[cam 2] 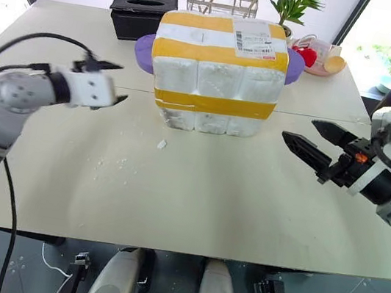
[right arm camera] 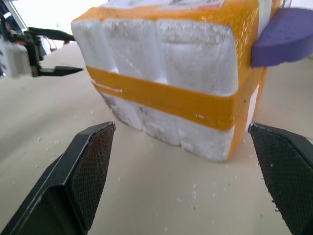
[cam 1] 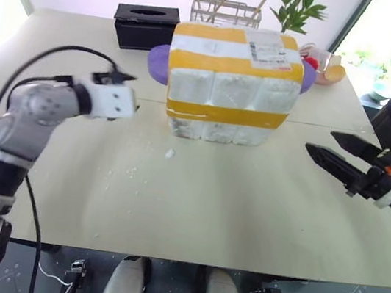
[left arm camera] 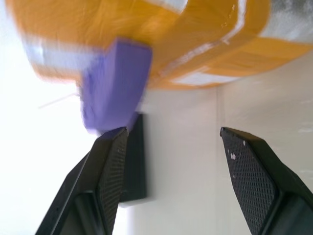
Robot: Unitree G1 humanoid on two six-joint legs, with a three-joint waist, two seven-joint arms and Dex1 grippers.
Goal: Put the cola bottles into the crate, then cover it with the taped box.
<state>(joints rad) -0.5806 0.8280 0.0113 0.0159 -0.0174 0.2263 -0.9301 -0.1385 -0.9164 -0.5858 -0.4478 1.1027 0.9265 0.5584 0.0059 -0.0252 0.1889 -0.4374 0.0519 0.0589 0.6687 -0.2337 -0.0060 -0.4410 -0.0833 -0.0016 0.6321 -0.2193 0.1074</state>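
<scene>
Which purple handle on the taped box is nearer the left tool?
The purple handle on the taped box's left end, facing the left tool; the other purple handle is across the box.

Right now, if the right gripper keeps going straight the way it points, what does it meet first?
Most likely the taped box. The right gripper aims at the box's lower front corner, with bare table between them. Depth is hard to judge, so it might just graze the box's front.
</scene>
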